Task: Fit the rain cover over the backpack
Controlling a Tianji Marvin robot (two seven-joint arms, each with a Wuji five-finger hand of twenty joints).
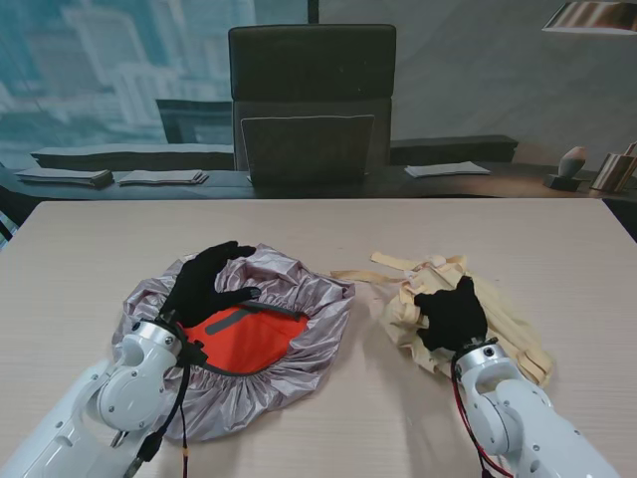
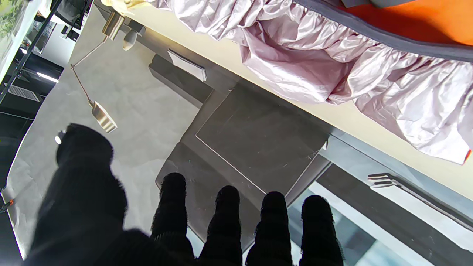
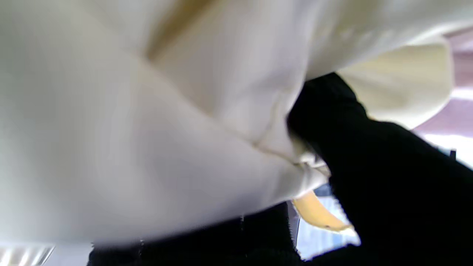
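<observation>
A silver rain cover (image 1: 304, 299) lies crumpled on the table at my left, its orange lining (image 1: 249, 344) facing up inside a dark elastic rim. My left hand (image 1: 207, 284), in a black glove, hovers over the cover's far-left part with fingers spread and nothing in them; the left wrist view shows the straight fingers (image 2: 225, 221) and the cover's ruffled edge (image 2: 295, 55). A cream backpack (image 1: 408, 304) lies in a limp heap at my right, straps (image 1: 383, 264) trailing toward the cover. My right hand (image 1: 453, 316) sits on it, fingers curled into the cloth (image 3: 147, 129).
The pale wooden table (image 1: 318, 229) extends well beyond both items. A black office chair (image 1: 312, 105) stands behind its far edge. A dark bench behind carries paper stacks (image 1: 159, 177). A lamp head (image 1: 592, 15) hangs at the upper right.
</observation>
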